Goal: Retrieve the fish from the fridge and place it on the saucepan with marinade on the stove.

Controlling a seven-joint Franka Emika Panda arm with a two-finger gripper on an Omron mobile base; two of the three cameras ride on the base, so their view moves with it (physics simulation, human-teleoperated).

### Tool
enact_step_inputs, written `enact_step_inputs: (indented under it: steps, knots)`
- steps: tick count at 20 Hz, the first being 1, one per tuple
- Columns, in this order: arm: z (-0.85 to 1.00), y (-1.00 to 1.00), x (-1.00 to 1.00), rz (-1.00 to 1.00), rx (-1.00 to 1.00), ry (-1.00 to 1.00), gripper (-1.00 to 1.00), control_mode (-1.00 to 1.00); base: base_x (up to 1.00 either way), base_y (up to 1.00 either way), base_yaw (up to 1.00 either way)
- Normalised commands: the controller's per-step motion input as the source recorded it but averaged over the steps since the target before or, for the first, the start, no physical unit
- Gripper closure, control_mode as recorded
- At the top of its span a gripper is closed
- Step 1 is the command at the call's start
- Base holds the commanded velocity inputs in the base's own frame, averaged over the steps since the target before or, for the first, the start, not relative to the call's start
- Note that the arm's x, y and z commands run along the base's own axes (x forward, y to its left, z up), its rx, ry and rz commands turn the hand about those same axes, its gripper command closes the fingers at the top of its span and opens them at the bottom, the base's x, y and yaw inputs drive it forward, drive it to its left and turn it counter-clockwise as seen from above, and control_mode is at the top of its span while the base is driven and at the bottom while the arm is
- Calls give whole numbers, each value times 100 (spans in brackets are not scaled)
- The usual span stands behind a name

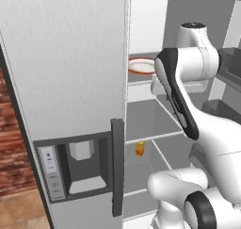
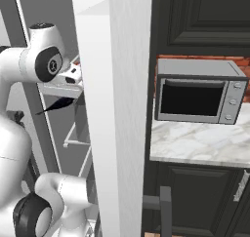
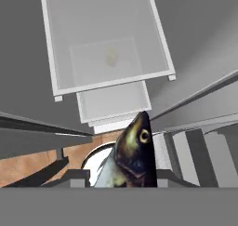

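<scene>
From my seat the gripper (image 3: 123, 176) reads as closed on the fish (image 3: 132, 157), a small dark grey and whitish body with a yellowish eye, whose head rises between the two dark finger tips in the hand view. In the right base view a thin dark pointed shape (image 2: 57, 105) just below the hand is probably the fish's tail. So the fish is in the hand, inside the open compartment of the tall light-grey two-door fridge (image 1: 66, 68), up among its white-framed glass shelves (image 1: 148, 137).

I judge the fish light, soft and slick, so the hold belongs across the thick middle of the body, firm but not crushing. A round white plate with a red rim (image 1: 141, 65) sits on the upper shelf, and a small yellow-orange upright item (image 1: 140, 148) stands lower down.
</scene>
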Motion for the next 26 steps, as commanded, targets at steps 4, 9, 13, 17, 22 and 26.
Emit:
enact_step_inputs:
  steps: [4, 9, 13, 17, 22, 26]
  knots:
    - [-1, 10, -41, 0, 0, 10, 100, -100, 0, 0, 0]
    - [-6, 0, -30, 1, 0, 4, 100, 100, -24, 0, 0]
    - [0, 0, 0, 0, 0, 0, 100, 100, -97, 8, 0]
    - [0, 0, 0, 0, 0, 0, 100, 100, -100, 58, -4]
    - [0, 0, 0, 0, 0, 0, 100, 100, -86, 78, -19]
    - [0, 0, 0, 0, 0, 0, 100, 100, -68, 9, -69]
